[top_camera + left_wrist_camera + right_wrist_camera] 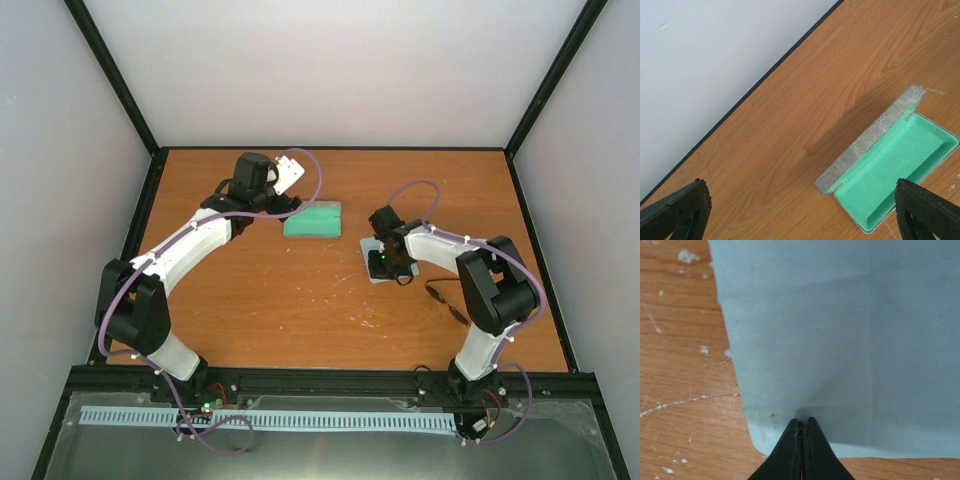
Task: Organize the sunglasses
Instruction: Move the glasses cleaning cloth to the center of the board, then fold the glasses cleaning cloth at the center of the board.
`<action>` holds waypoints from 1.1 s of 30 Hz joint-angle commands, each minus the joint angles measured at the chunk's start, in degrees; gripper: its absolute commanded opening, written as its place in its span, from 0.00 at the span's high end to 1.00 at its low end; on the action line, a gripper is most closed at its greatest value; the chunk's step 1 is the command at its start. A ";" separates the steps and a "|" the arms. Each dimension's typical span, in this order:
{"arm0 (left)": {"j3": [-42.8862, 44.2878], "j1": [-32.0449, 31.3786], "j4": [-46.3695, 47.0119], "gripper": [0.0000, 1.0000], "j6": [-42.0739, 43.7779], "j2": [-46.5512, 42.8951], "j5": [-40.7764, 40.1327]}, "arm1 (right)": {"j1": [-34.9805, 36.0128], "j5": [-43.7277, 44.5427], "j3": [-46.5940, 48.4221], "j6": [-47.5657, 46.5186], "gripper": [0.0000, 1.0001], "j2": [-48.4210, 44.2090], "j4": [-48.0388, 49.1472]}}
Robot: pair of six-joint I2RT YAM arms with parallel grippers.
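Observation:
The sunglasses [447, 302], thin black frame and dark lenses, lie on the table beside my right arm's elbow, in neither wrist view. The grey case [313, 218] lies open, green lining up, at the table's middle back; it also shows in the left wrist view [895, 167]. My left gripper [286, 203] [801, 190] hovers open and empty just left of the case. My right gripper [381, 263] [802, 421] is shut, tips down on the pale blue cloth [369, 248] [840, 330] near its near edge.
The wooden table [300, 300] is scuffed with white marks. A black frame rail [765, 80] and pale walls close off its back and sides. The right arm's purple cable loops above the cloth [420, 190].

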 commanded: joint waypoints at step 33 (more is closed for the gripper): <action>2.05 -8.66 -7.39 0.44 -2.93 11.78 19.30 | -8.72 -0.62 5.14 -9.77 0.63 -7.88 -3.51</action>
